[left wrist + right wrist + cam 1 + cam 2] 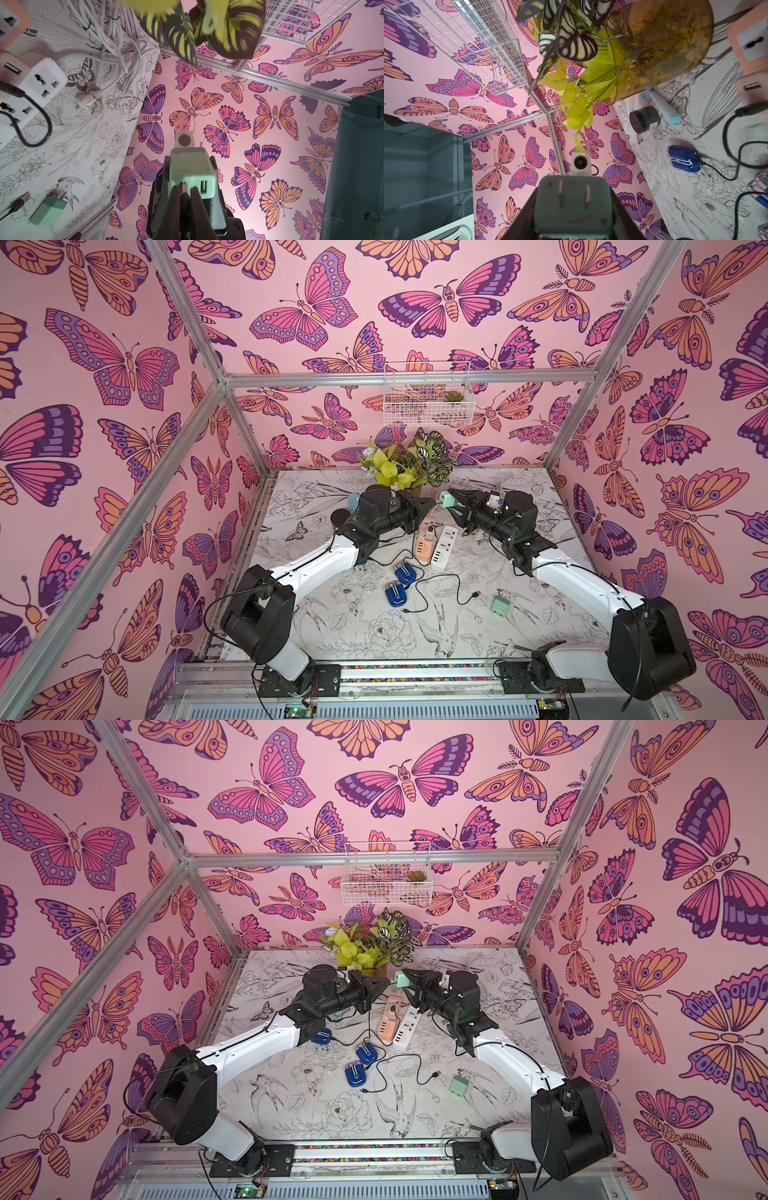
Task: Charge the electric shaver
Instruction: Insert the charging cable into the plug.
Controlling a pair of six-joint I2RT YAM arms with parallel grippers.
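Two blue electric shavers (405,573) (395,593) lie mid-table in both top views, and another (321,1038) lies partly under my left arm with a black cable in it (684,159). My right gripper (454,499) is raised behind the power strips and shut on a mint green charger adapter (572,207), prongs facing its camera. My left gripper (184,190) meets it head-on, shut on a dark USB plug whose metal tip sits at one of the adapter's USB ports (184,185). The plug's cable hangs down from my left gripper.
An orange power strip (426,537) and a white one (444,545) lie below the grippers. A loose USB plug (477,594) and a second green adapter (500,605) lie front right. A potted plant (409,466), a black jar (643,121) and a wire basket (428,393) stand behind.
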